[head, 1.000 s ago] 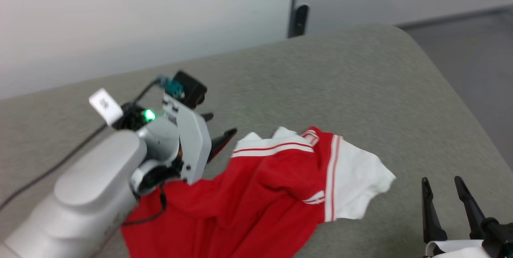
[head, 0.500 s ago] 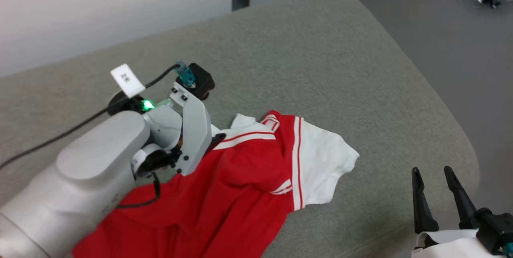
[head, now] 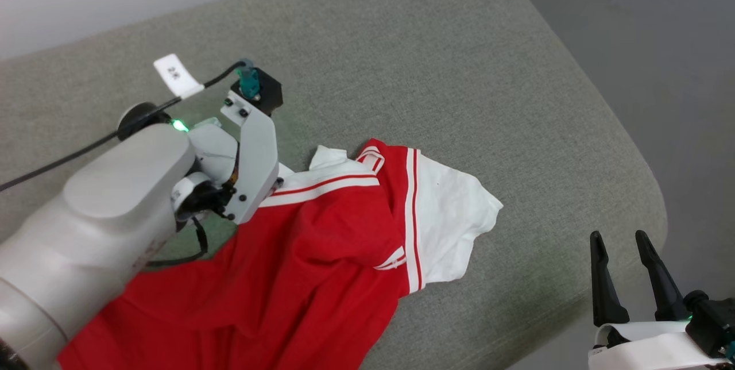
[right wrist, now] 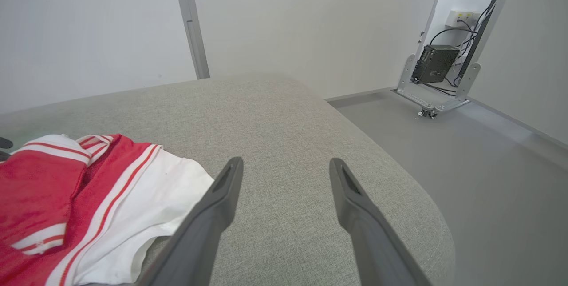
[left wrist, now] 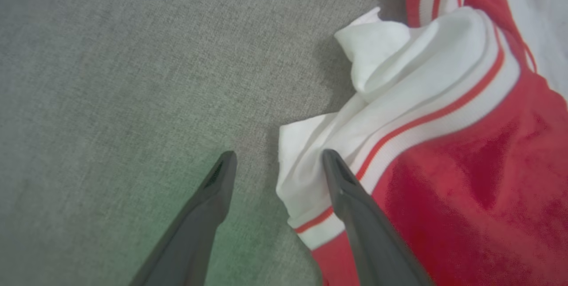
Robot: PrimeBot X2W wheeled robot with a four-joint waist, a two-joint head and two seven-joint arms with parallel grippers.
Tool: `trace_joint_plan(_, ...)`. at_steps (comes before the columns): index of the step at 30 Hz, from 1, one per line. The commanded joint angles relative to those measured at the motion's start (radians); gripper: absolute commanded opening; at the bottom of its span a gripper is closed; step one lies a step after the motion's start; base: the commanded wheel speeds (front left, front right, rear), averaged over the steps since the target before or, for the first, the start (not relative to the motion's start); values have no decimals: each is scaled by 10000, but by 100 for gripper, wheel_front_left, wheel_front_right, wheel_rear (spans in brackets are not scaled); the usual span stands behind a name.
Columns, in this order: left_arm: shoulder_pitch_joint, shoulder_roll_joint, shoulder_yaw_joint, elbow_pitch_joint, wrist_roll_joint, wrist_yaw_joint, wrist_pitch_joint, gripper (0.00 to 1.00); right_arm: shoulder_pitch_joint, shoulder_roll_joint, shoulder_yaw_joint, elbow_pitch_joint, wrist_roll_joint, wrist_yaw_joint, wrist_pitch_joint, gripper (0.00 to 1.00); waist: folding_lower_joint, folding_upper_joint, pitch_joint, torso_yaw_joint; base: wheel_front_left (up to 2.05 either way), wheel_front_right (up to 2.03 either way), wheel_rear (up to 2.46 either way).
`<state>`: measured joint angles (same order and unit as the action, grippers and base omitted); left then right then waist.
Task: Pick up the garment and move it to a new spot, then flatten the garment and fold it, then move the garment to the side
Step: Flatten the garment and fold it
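The garment (head: 321, 255) lies crumpled on the grey cushioned surface (head: 459, 71): red body, white sleeves, white-and-red striped trim. In the left wrist view my left gripper (left wrist: 278, 155) is open and points down at the surface. Its right finger (left wrist: 355, 206) lies over the garment's (left wrist: 443, 121) bunched white sleeve edge; its left finger is over bare fabric. From the head camera the pale left wrist (head: 252, 151) covers those fingers. My right gripper (head: 617, 235) is open and holds nothing at the lower right, off the garment. The right wrist view shows the right gripper (right wrist: 285, 161) with the garment (right wrist: 66, 197) to its left.
The surface's rounded right edge (head: 649, 197) drops to grey floor (head: 660, 71). A black cable (head: 57, 157) trails left from my left wrist. A white wall stands behind. A metal stand (right wrist: 437, 104) and a black box (right wrist: 432, 61) sit at the far right.
The head camera has shifted, sliding the whole picture. My left gripper has tipped down onto the white sleeve edge, and its fingertips are now hidden under the wrist. The right gripper stays open.
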<state>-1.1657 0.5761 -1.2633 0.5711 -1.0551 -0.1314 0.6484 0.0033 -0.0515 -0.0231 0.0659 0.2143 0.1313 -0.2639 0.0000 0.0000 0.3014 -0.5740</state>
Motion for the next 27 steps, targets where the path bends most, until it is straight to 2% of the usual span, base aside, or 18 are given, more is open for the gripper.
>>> trace_joint_plan(1, -99, -109, -63, 161, -42, 14, 190, 100, -94, 23, -20, -23, 110, -11, -7, 100, 0, 0, 213, -60, 0, 0, 0)
trace_joint_plan(6, 11, -402, -175, 739, -181, 15, 911, 100, -68, 21, -47, -16, 267, -11, -7, 100, 0, 0, 409, -72, 0, 0, 0)
trace_joint_plan(7, 38, -460, -199, 827, -156, 14, 1073, 95, -68, 23, -45, -21, 301, -11, -7, 100, 0, 0, 432, -74, 0, 0, 0)
trace_joint_plan(9, 104, -546, -240, 1067, -147, 13, 1371, 75, -63, 21, -41, -19, 327, -11, -9, 100, 0, 0, 474, -73, 0, 0, 0)
trace_joint_plan(10, 138, -597, -257, 1154, -112, 15, 1462, 48, -67, 21, -34, -16, 336, -11, -9, 100, 0, 0, 490, -73, 0, 0, 0)
trace_joint_plan(12, 239, -698, -281, 1351, -201, 15, 1577, 32, -75, 21, -14, 2, 367, -11, -9, 100, 0, 0, 503, -73, 0, 0, 0)
trace_joint_plan(13, 303, -764, -289, 1433, -259, 15, 1616, 0, -84, 21, -5, 11, 376, -11, -9, 100, 0, 0, 502, -72, 0, 0, 0)
trace_joint_plan(20, 603, -967, -303, 1549, -679, 13, 1682, 0, -133, 21, 88, 113, 259, -11, -7, 100, 0, 0, 318, -47, 0, 0, 0)
trace_joint_plan(27, 275, -716, -104, 1842, -766, 29, 1255, 0, -184, 20, 239, 252, 53, -11, -7, 100, 0, 0, 0, 4, 0, 0, 0)
